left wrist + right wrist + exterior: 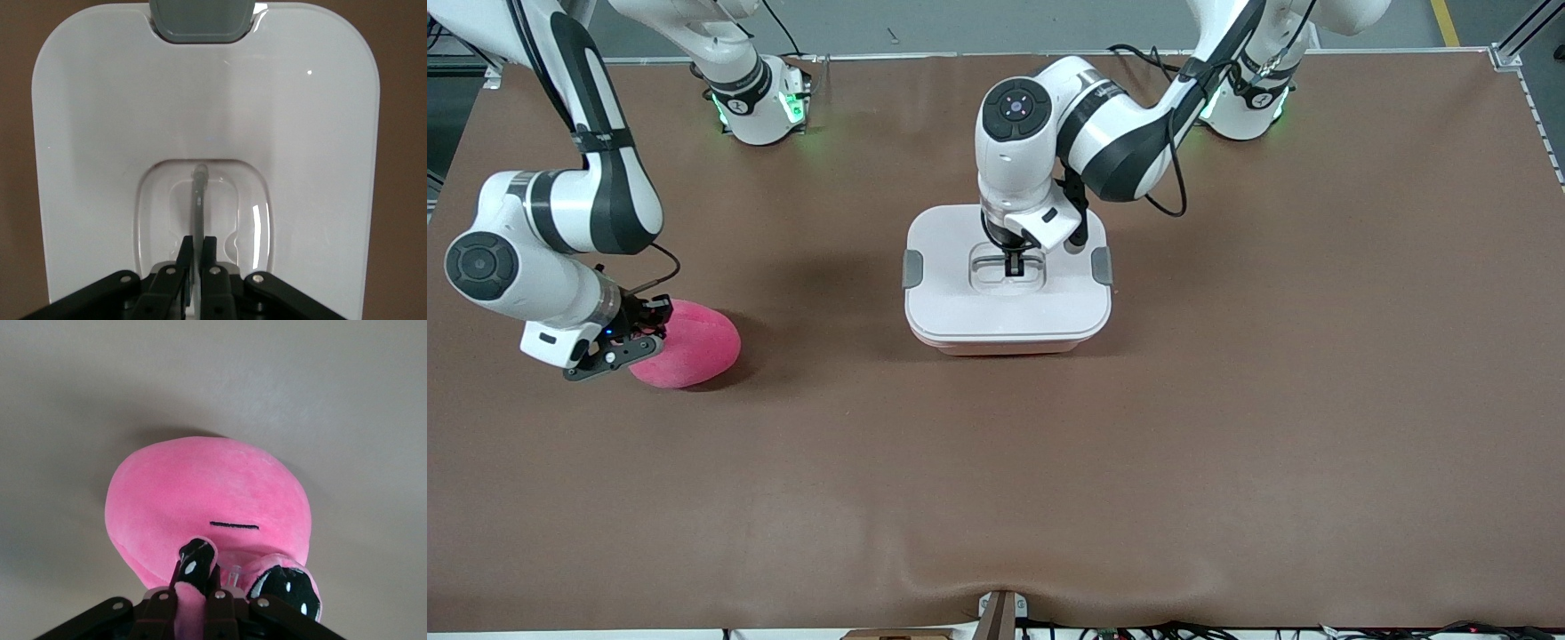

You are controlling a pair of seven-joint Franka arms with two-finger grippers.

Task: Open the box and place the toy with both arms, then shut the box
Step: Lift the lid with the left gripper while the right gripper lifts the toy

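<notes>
The box [1009, 342] stands mid-table, its white lid [1009, 307] on it, with grey clips [911, 268] at both ends. My left gripper [1014, 264] is down in the lid's recess. In the left wrist view it [198, 245] is shut on the thin grey handle [199, 190] of the lid [300, 133]. The toy [694, 345], a hot-pink plush ball, lies on the table toward the right arm's end. My right gripper [627, 345] is at its side. In the right wrist view it [197, 577] is shut on a fold of the toy [207, 487] by a black eye.
The brown table mat [1227, 400] spreads wide around the box and the toy. The arms' bases [760, 102] stand along the table's edge farthest from the front camera. A small bracket [996, 613] and cables sit at the nearest edge.
</notes>
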